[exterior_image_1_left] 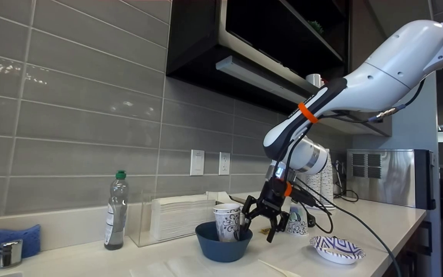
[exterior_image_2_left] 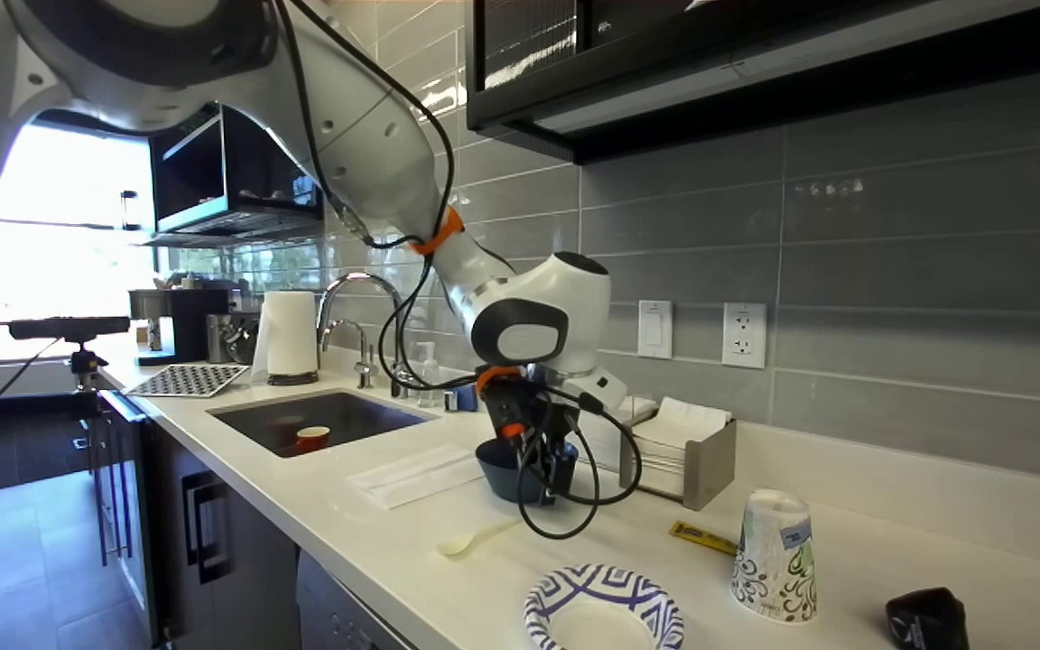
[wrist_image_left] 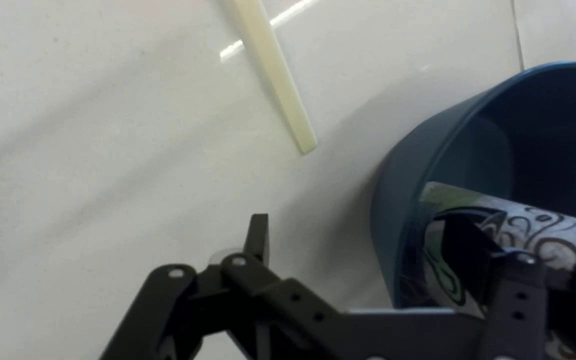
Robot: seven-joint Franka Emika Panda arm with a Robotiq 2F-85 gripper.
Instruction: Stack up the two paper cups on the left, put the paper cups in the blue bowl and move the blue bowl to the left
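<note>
The blue bowl stands on the counter; it also shows in an exterior view and at the right of the wrist view. The two paper cups are nested together inside it, rims up and slightly tilted; patterned cup wall shows in the wrist view. The gripper is open across the bowl's rim. In the wrist view one finger is inside the bowl against or close beside the cups, the other outside over the counter. The arm hides the cups in an exterior view.
A patterned dish and an upside-down similar cup stand nearby. A pale plastic utensil and flat napkins lie by the bowl. A napkin holder, soap bottle and sponge line the wall. A sink lies beyond.
</note>
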